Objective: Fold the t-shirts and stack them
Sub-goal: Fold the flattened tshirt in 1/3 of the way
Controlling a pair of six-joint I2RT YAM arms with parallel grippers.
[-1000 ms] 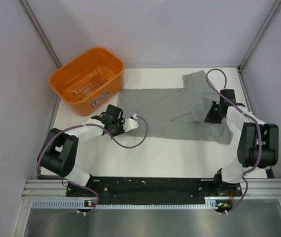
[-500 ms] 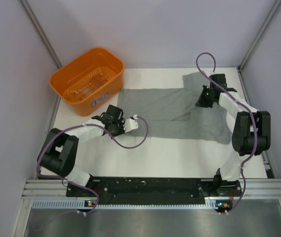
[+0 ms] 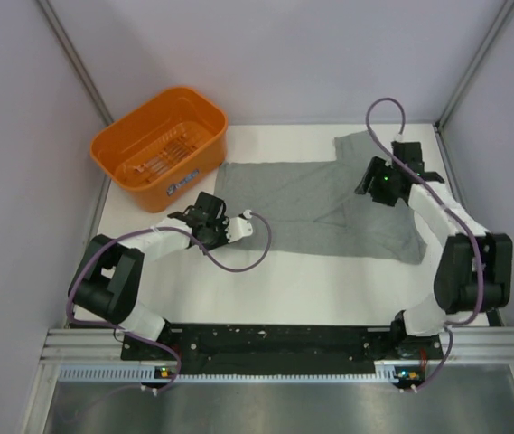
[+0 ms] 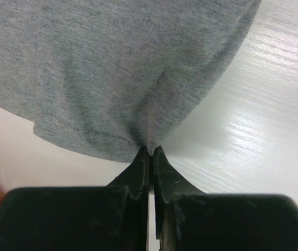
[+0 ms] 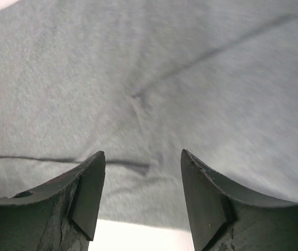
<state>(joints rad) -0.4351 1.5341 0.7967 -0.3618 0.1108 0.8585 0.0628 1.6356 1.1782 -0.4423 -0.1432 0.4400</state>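
The heather-grey t-shirt (image 3: 302,199) lies spread across the middle and right of the white table (image 3: 284,289), one sleeve reaching toward the far right corner. My left gripper (image 3: 210,206) sits at the shirt's left edge. In the left wrist view it (image 4: 151,152) is shut on a pinched fold of the t-shirt's (image 4: 117,68) hem. My right gripper (image 3: 367,185) hovers over the shirt's right part. In the right wrist view it (image 5: 143,157) stands open with nothing between its fingers, the grey t-shirt (image 5: 154,68) lying below with a few creases.
An orange plastic basket (image 3: 159,145) stands at the far left corner of the table, just left of the shirt. Grey walls close in the table on three sides. The arm bases sit on the rail (image 3: 275,344) at the near edge.
My right gripper moved from the shirt's right near side toward the far side, then opened and let go of the fabric. The left arm stayed put.
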